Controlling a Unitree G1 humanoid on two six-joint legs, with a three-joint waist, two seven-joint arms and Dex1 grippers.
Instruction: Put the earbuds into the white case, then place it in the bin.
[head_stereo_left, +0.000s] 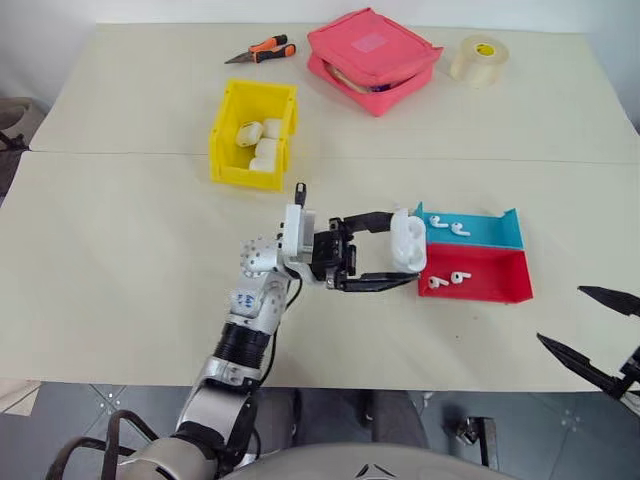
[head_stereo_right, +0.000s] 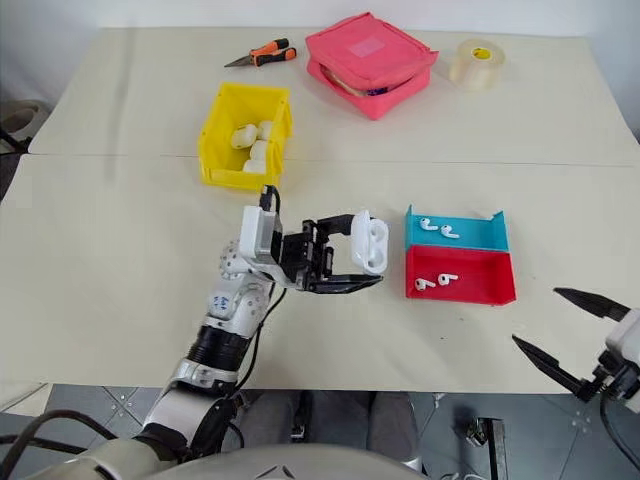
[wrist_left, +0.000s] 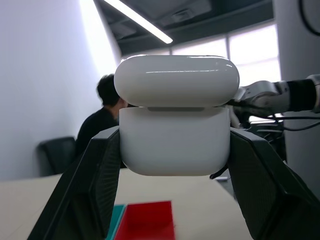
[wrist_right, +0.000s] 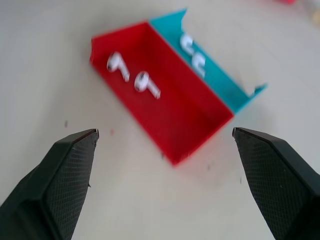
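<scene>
My left gripper (head_stereo_left: 409, 250) is shut on a white case (head_stereo_left: 408, 240), holding it just left of the two trays; the left wrist view shows the case (wrist_left: 175, 125) clamped between both fingers (wrist_left: 85, 190), lid on top. Two earbuds (head_stereo_left: 445, 279) lie in the red tray (head_stereo_left: 490, 285) and two more (head_stereo_left: 447, 225) in the blue tray (head_stereo_left: 485, 235). The yellow bin (head_stereo_left: 225, 120) stands further back on the left with white cases inside. Over the table's front right edge my right gripper (head_stereo_left: 560, 313) stands open and empty, pointing at the red tray (wrist_right: 170, 110) and its earbuds (wrist_right: 132, 75).
A pink zip pouch (head_stereo_left: 372, 58), a roll of clear tape (head_stereo_left: 479, 59) and orange-handled pliers (head_stereo_left: 262, 51) lie along the back of the table. A person (wrist_left: 102, 120) sits in the background of the left wrist view.
</scene>
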